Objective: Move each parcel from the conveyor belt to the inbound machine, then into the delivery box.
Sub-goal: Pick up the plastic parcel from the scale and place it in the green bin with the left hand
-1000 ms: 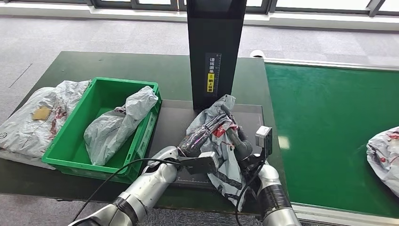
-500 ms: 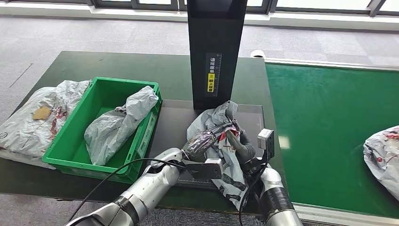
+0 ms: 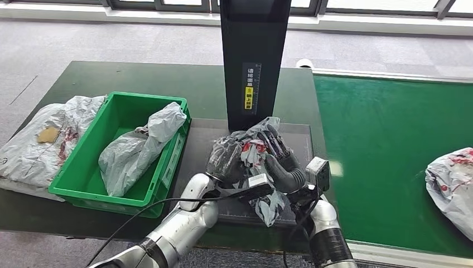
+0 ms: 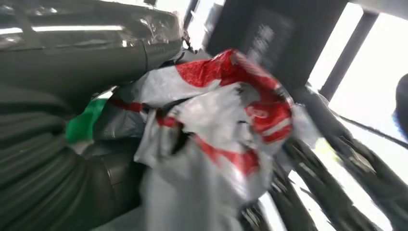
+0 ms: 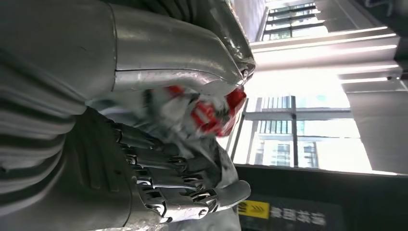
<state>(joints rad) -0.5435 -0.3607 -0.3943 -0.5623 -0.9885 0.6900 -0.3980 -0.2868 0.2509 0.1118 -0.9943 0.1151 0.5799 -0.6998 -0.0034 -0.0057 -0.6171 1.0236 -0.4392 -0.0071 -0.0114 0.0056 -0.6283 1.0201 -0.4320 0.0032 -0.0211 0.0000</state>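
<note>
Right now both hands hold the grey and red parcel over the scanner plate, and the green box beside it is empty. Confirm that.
Not quite: the green box is not empty. The head view shows a grey parcel lying in it. The rest holds: the left hand and the right hand hold the grey and red parcel over the scanner plate.

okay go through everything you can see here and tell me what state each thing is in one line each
Left hand: grips the held parcel.
Right hand: grips the same parcel.
Held parcel: crumpled, lifted over the inbound machine platform.
Green box: open, one grey parcel inside.
Conveyor parcel: lying on the belt.
Parcel beside the box: lying on the table.
</note>
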